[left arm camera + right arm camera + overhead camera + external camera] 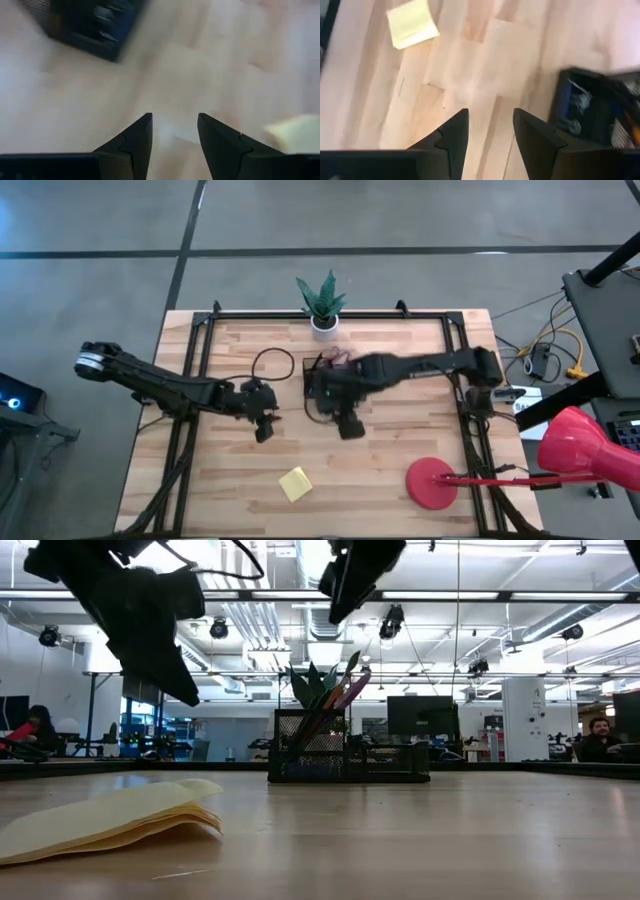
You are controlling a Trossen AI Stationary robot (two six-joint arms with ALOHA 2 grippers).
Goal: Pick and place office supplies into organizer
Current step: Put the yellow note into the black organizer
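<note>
The black mesh organizer (322, 385) stands mid-table, partly under my right arm. Pens and purple scissors (340, 690) stick up out of it, and a blue piece (570, 107) lies in one compartment. A yellow sticky-note pad (295, 483) lies flat on the table near the front edge, its top sheets curled up (110, 820). My right gripper (490, 114) hangs open above the table just in front of the organizer, with nothing between its fingers. My left gripper (174, 120) is open too, above bare wood left of the organizer (90, 25).
A white pot with a green plant (322, 305) stands at the far edge. A red lamp's base (432, 483) sits near the front right. A dark cable loop (272, 365) lies left of the organizer. Bare wood stretches between the pad and the organizer.
</note>
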